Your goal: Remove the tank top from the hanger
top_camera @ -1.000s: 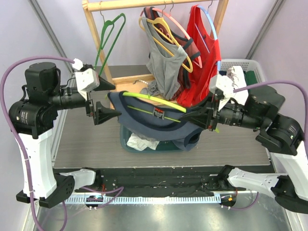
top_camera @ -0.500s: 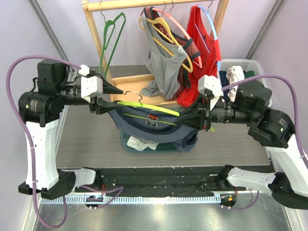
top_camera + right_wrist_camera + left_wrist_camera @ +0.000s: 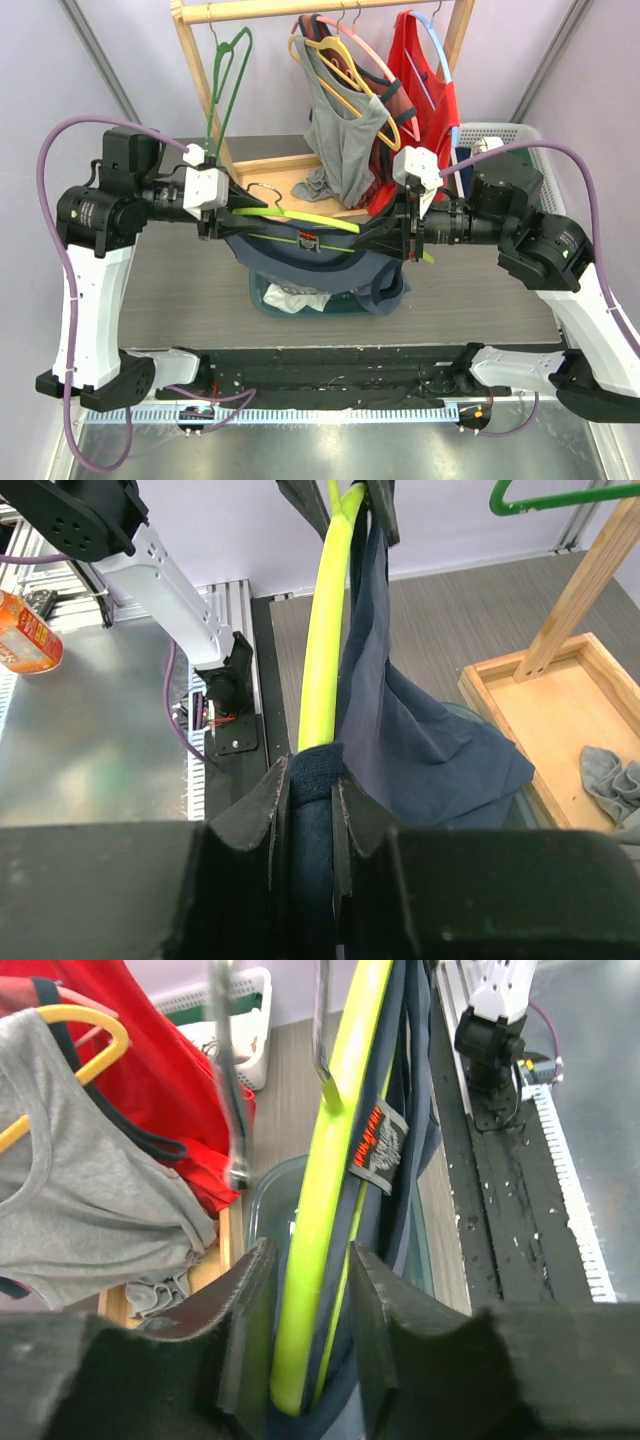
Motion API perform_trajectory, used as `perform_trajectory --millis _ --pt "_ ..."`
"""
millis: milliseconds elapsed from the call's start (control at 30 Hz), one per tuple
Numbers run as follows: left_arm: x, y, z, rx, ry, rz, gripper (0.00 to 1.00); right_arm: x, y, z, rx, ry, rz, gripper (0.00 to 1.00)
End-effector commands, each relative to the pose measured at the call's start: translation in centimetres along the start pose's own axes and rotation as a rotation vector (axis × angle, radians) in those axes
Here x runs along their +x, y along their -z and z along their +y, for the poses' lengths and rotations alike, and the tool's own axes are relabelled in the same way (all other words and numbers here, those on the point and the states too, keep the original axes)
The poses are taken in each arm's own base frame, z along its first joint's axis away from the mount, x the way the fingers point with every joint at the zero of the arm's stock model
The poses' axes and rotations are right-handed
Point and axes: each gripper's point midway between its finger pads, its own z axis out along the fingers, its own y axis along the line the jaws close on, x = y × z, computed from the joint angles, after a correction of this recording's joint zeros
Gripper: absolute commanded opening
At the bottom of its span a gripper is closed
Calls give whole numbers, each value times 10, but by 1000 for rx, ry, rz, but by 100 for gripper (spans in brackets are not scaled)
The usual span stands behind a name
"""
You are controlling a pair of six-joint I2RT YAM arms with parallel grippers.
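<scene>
Two claws on one hanger, and the job looks barely started. The navy tank top (image 3: 330, 265) is still draped on the yellow-green hanger (image 3: 300, 215), which hangs in the air over the bin (image 3: 265, 292) around the middle of the worktop (image 3: 180, 290). The right claw (image 3: 310, 770) is clamped tight on a bunched bit of the top wrapped over one end. The left claw (image 3: 312, 1250) has its jaws either side of the other end, super close, but it's hard to tell if they're actually pinching. The straps haven't come off yet.
</scene>
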Motion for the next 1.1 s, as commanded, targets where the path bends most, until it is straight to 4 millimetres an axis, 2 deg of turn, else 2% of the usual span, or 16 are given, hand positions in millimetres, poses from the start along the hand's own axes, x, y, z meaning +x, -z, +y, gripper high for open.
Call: perform_trajectory --millis 0,67,133,267,300,333,433,500,567,633,733,833,933,967,1033,1067 --pt "25 6 -57 101 289 97 33 -53 16 1 39 132 -164 1" --pt "27 7 -57 94 274 108 15 -56 18 0 55 141 -176 1" --pt "26 9 -55 86 250 112 2 -55 17 -4 74 142 -176 1" --pt "17 9 -45 53 220 99 0 -52 17 -19 159 136 -197 2" --pt "16 9 -42 38 222 99 0 -45 16 -33 225 124 -186 8" --pt "15 9 -34 7 230 101 0 -49 17 -39 257 132 -210 29" --pt "14 9 -17 -51 205 109 0 -47 27 -62 408 121 -230 55" --pt "20 12 -2 -133 232 147 0 -49 37 -72 488 114 -244 59" --pt "23 17 28 -276 253 178 0 -52 51 -86 596 98 -263 65" --pt "23 22 47 -354 222 190 0 -57 69 -96 698 84 -307 70" --pt "26 30 70 -466 211 216 0 -60 83 -93 729 65 -359 74" --pt "25 32 80 -509 232 208 0 -56 75 -83 666 20 -370 75" --pt "22 29 78 -490 245 190 0 -39 52 -72 554 -54 -348 75" --pt "22 28 78 -485 250 185 0 -24 42 -73 538 -86 -323 75" --pt "20 26 75 -469 257 176 0 -16 33 -73 511 -135 -341 75" --pt "19 25 72 -460 257 172 0 0 24 -78 514 -162 -316 75"
